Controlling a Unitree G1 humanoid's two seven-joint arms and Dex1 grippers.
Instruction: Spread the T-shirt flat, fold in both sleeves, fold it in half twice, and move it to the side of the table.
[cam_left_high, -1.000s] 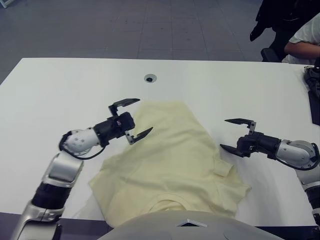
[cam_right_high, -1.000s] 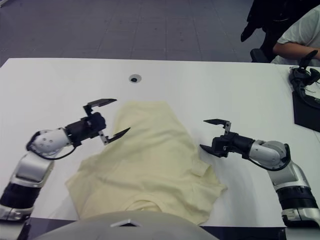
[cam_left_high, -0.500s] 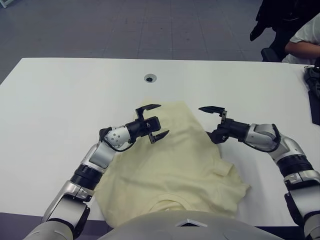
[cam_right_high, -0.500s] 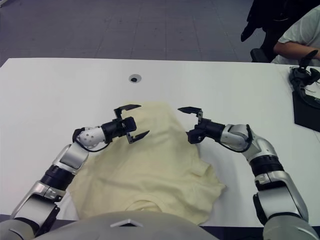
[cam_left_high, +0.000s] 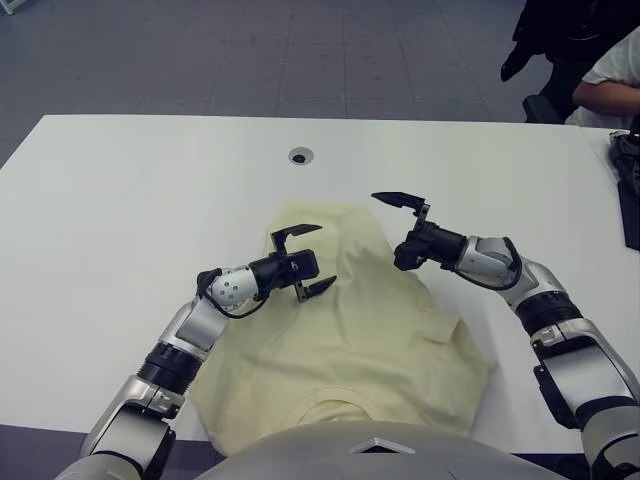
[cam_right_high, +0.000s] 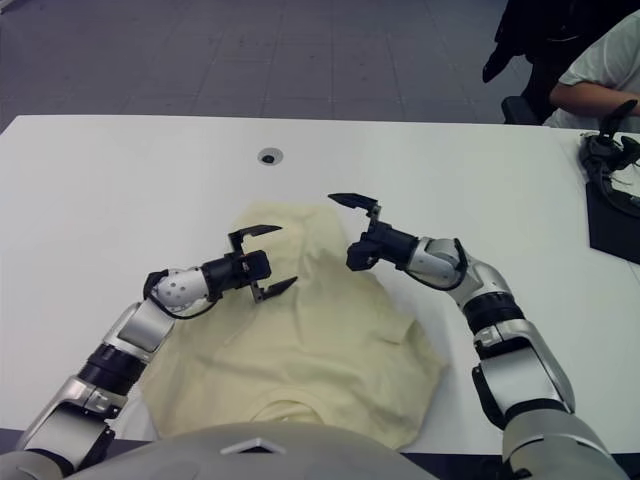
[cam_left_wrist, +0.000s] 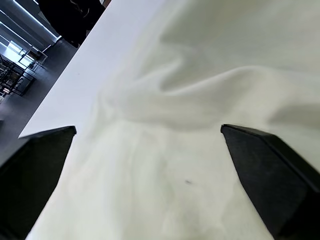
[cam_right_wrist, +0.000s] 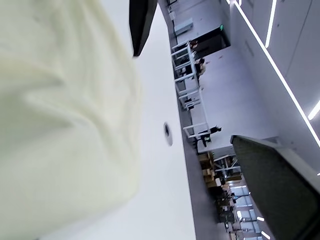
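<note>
A pale yellow T-shirt lies spread out, lightly wrinkled, on the white table, its collar toward the near edge. My left gripper hangs open over the shirt's far left part, fingers spread wide, nothing between them. In the left wrist view its dark fingers frame wrinkled cloth. My right gripper is open at the shirt's far right edge, the lower finger close to the cloth. The right wrist view has the shirt beside one of its fingers.
A small round hole sits in the table beyond the shirt. Black gear lies at the table's right edge. Bare tabletop stretches to the left and right of the shirt.
Both arms have swung inward from the shirt's sides. The left gripper now hangs over the shirt's far left part, and the right one has reached its far right edge. Both stayed open.
</note>
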